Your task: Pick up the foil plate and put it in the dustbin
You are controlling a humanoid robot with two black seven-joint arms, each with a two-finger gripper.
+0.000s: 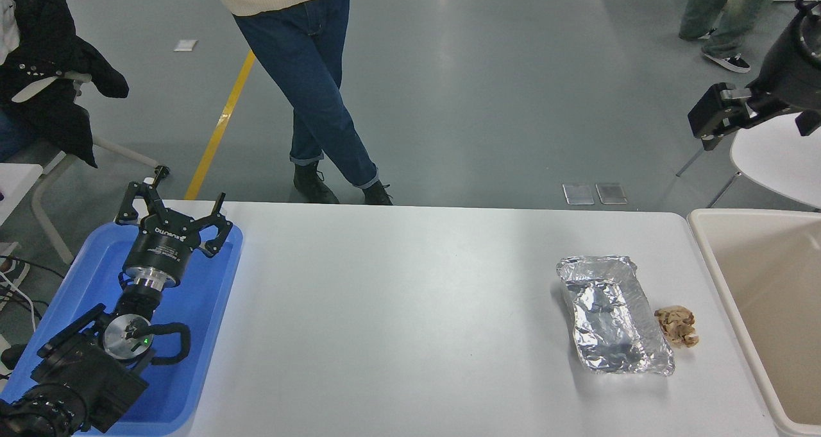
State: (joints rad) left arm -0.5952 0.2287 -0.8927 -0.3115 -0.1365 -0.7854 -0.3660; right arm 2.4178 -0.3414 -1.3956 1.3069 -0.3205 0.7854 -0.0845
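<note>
The foil plate (612,318) is a crinkled silver tray lying on the white table (397,308) at the right. The dustbin (763,308), a large beige bin, stands just off the table's right end. My right gripper (712,115) hangs high at the picture's upper right, well above and behind the bin and far from the foil plate. My left gripper (181,198) is parked open and empty over the blue tray (199,334) at the lower left.
A small crumpled brown paper ball (677,325) lies just right of the foil plate, between it and the bin. A person in jeans (314,84) stands behind the table's far edge. A white round table (779,158) stands behind the bin.
</note>
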